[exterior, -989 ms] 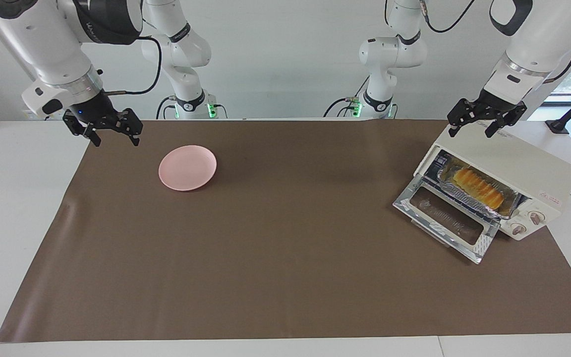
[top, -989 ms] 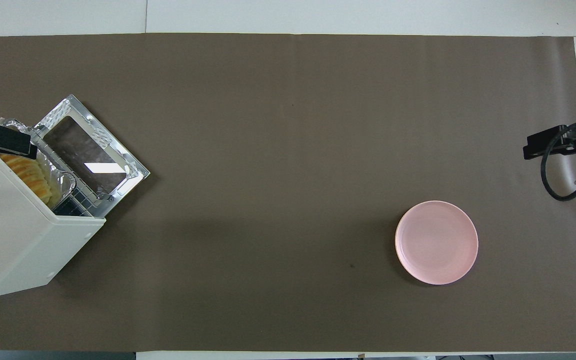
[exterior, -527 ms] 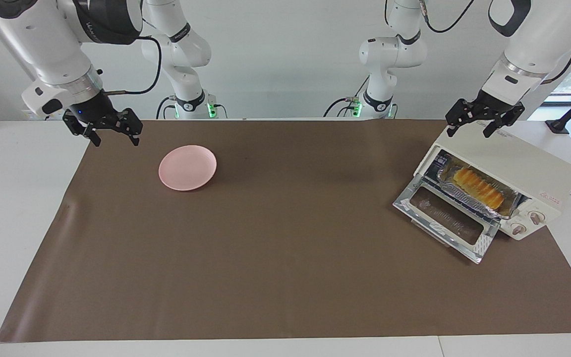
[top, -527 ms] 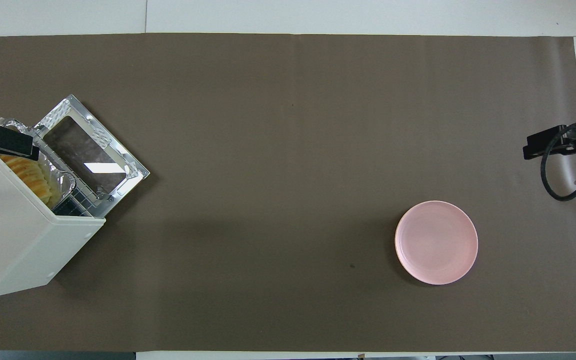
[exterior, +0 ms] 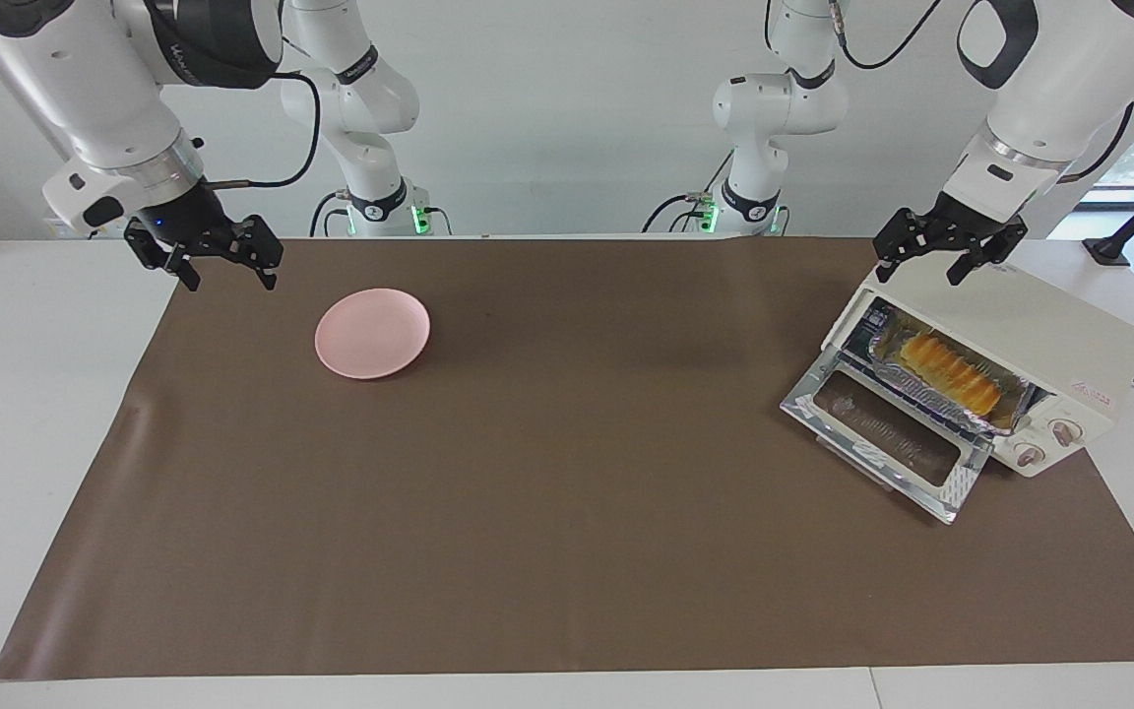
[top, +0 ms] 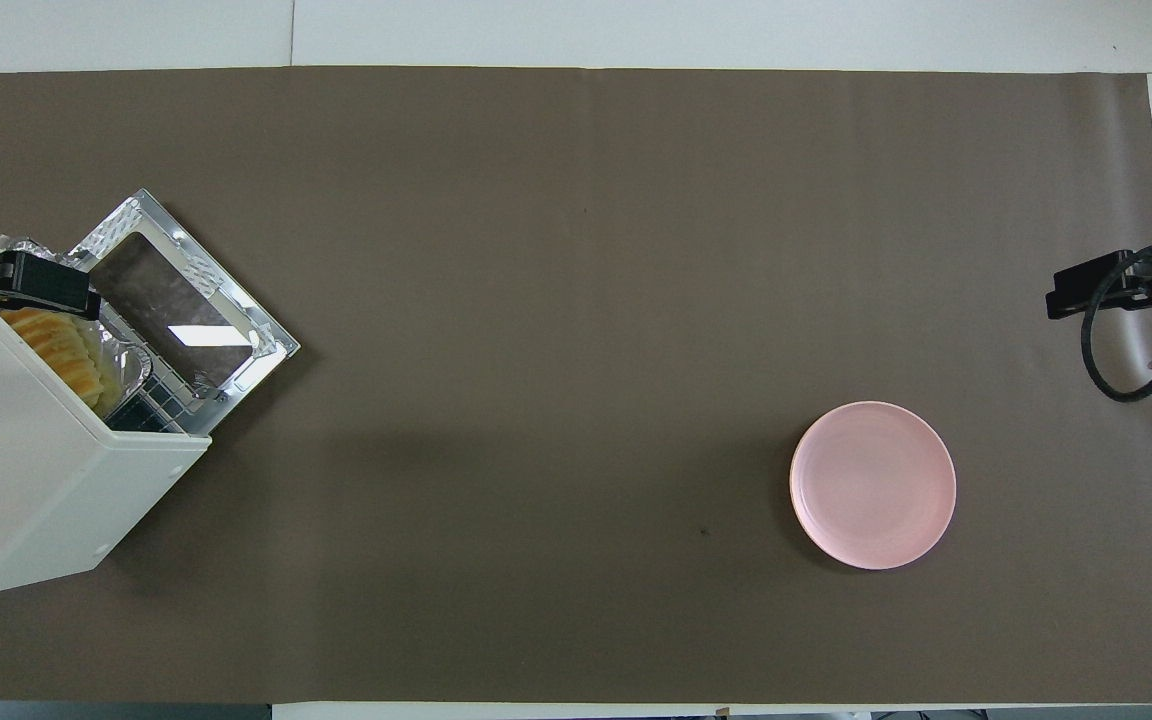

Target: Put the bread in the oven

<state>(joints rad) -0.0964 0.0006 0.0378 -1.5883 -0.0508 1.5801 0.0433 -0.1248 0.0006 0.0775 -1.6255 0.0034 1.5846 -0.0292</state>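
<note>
Bread (exterior: pixel 951 373) in foil tray (exterior: pixel 1020 406), inside oven (exterior: pixel 1039 325); door (exterior: pixel 882 433) down.
Left gripper (exterior: pixel 939 258), fingers wide, empty, over oven top at tray's 11 o'clock; right gripper (exterior: pixel 205 258), fingers wide, waits over mat's edge at plate's (exterior: pixel 372 333) 10 o'clock. Risk: tray's protruding rim may block door closing. Oven interior visible.

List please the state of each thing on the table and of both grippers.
oven: door down, open
bread: inside the oven, lying in the foil tray
plate: empty, toward the right arm's end
left gripper: open, empty, in the air over the oven's top
right gripper: open, empty, in the air at the mat's edge, waiting
</note>
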